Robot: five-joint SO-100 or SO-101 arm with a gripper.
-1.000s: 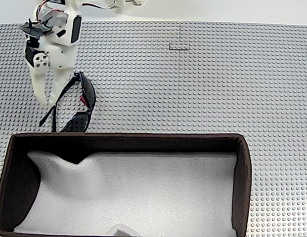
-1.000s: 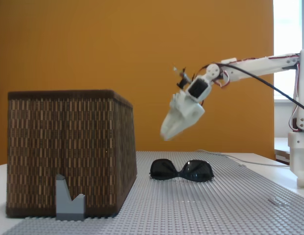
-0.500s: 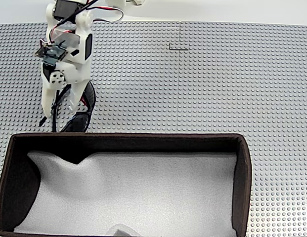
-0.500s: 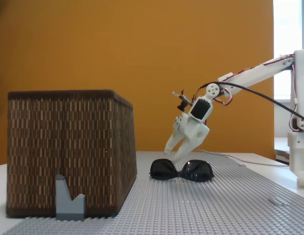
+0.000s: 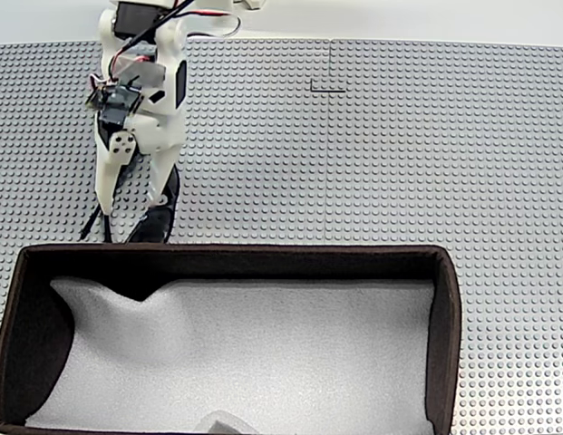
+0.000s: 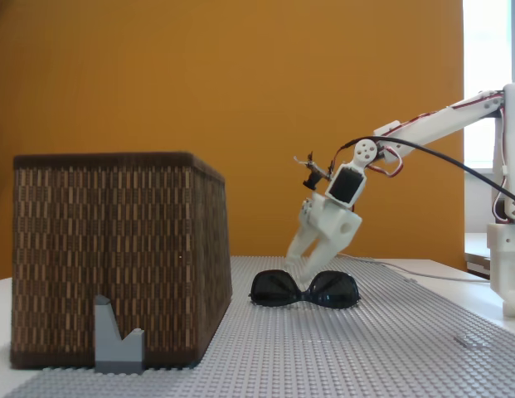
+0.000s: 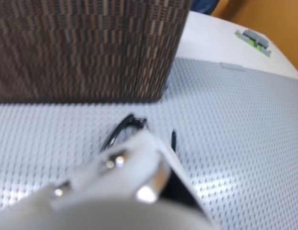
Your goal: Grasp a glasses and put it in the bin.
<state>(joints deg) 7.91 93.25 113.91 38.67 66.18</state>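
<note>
Black sunglasses point(image 5: 160, 220) lie on the grey studded plate just beyond the bin's far wall in a fixed view, lenses toward the camera in another fixed view point(image 6: 332, 288). My white gripper point(image 5: 131, 201) is open and low over them, its two fingers straddling the frame near one lens; from the side the gripper point(image 6: 300, 264) has its tips down at the glasses' top edge. The bin point(image 5: 263, 258) is a large dark brown box with white foam inside, and its woven wall point(image 6: 116, 249) stands left of the glasses. In the wrist view a temple arm point(image 7: 117, 132) pokes out past the gripper body before the bin point(image 7: 91, 48).
The grey studded baseplate point(image 5: 399, 154) stretches free to the right of the glasses. A small grey brick piece point(image 6: 116, 340) stands against the bin's near wall. The arm's base point(image 6: 510, 249) is at the right edge. A small grey-green piece point(image 7: 252, 38) lies on the white table far off.
The gripper came down from above the glasses and moved over them toward the bin; its open fingers now straddle the frame. The glasses shifted slightly toward the bin.
</note>
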